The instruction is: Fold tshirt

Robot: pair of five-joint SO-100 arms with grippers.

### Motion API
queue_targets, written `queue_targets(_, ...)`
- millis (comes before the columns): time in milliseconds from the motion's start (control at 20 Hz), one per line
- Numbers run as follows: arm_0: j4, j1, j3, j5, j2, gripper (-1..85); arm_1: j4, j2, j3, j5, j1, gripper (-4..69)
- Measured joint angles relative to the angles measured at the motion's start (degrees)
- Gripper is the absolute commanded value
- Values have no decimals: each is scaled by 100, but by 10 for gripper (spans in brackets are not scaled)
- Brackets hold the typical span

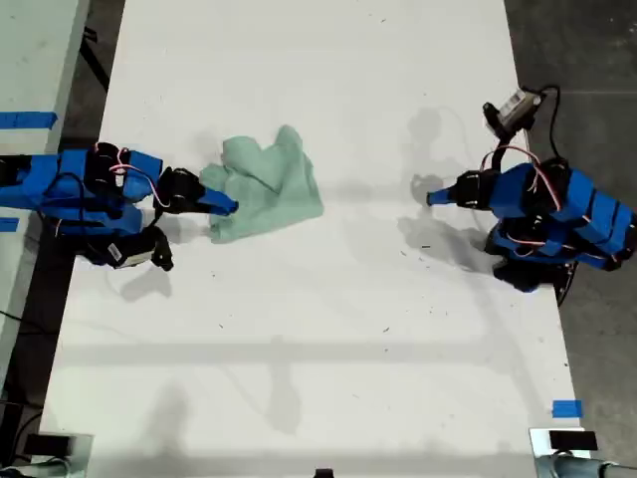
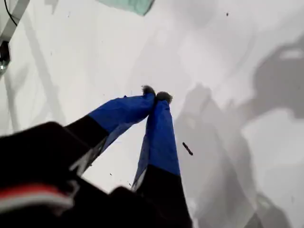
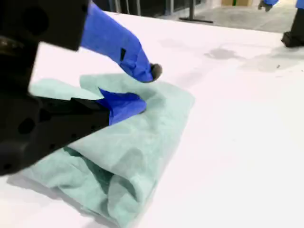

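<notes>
The pale mint-green tshirt point(image 1: 269, 189) lies crumpled in a loose heap on the white table point(image 1: 328, 329), toward the exterior view's left. My second gripper point(image 1: 224, 206) reaches it from that side and stands open point(image 3: 147, 88), one blue finger point(image 3: 126, 105) resting on the cloth point(image 3: 142, 142) and the other raised above it. My first gripper point(image 1: 433, 197) is at the exterior view's right, shut point(image 2: 156, 94) with nothing in it, hovering over bare table. In the first wrist view only a corner of the tshirt point(image 2: 128, 4) shows, far from the gripper.
Blue tape marks sit on a side surface point(image 1: 25, 119) at the exterior view's left and near the table's front corner point(image 1: 565, 408) at its right. Dark floor borders the table on both sides. A small dark speck point(image 2: 187, 148) lies on the table by my first gripper.
</notes>
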Motion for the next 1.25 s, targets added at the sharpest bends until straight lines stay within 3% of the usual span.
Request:
queue_targets(150,-993,387,624,-299,-325,13,773,1318,1187,1011,-352,-12)
queue_targets(300,-1872,668,1397,-413,97,50,729,1450,1406,1538,-642,14)
queue_targets(400,-1538,686,1415,-448,413,88,729,1450,1450,2030,-650,39)
queue_targets(500,-712,686,1468,-448,1090,107,659,1459,1635,2127,-650,40)
queue_targets(600,765,668,1468,-448,2276,120,624,1459,1661,1582,-598,41)
queue_targets(700,1916,677,1433,-439,3428,129,615,1468,1661,255,-510,31)
queue_targets(800,2153,659,1441,-439,3445,132,633,1468,1670,-1090,-510,29)
queue_targets(850,2180,659,1468,-439,3445,132,633,1468,1670,-1248,-510,29)
queue_targets(1250,2180,659,1468,-439,3445,132,650,1468,1670,-1424,-501,28)
